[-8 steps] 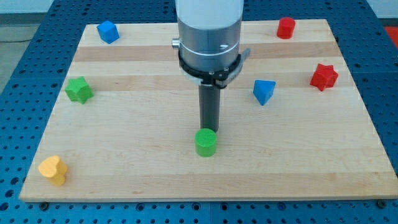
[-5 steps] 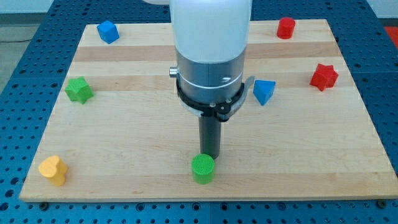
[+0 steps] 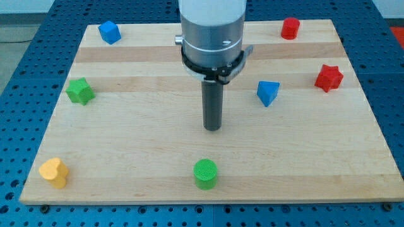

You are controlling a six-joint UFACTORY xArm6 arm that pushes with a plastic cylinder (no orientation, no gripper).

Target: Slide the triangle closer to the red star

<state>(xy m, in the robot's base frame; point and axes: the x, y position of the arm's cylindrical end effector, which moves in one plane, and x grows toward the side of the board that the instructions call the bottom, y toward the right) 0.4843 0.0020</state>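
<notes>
1. I am looking at my tip [image 3: 213, 128], which is resting on the bare wooden surface [image 3: 126, 145] near the middle of the board and touching no block at all.
2. This rig is carrying no fingers, only the straight rod, so there is nothing to be clenched or released and nothing is being grasped.
3. The blue triangle [image 3: 267, 93], the block I am meant to move, is sitting toward the view's right and a little toward the view's top of my tip, near but clearly apart from it.
4. The red star [image 3: 329, 77] is lying further to the view's right of the triangle, close to the board's right edge, with open wood between the two.
5. I am judging the task as barely begun: the triangle and star are standing well apart, and no push is in contact.
6. What is left, as I read it, is bringing my tip round to the triangle's left side and then sliding it rightward toward the star.
7. The green cylinder [image 3: 205, 173] is sitting straight toward the view's bottom of my tip, apart from it and out of the intended path.
8. The green star [image 3: 80, 91], yellow block [image 3: 53, 172], blue block [image 3: 109, 31] and red block [image 3: 290, 28] are lying far from my tip and are playing no part.
</notes>
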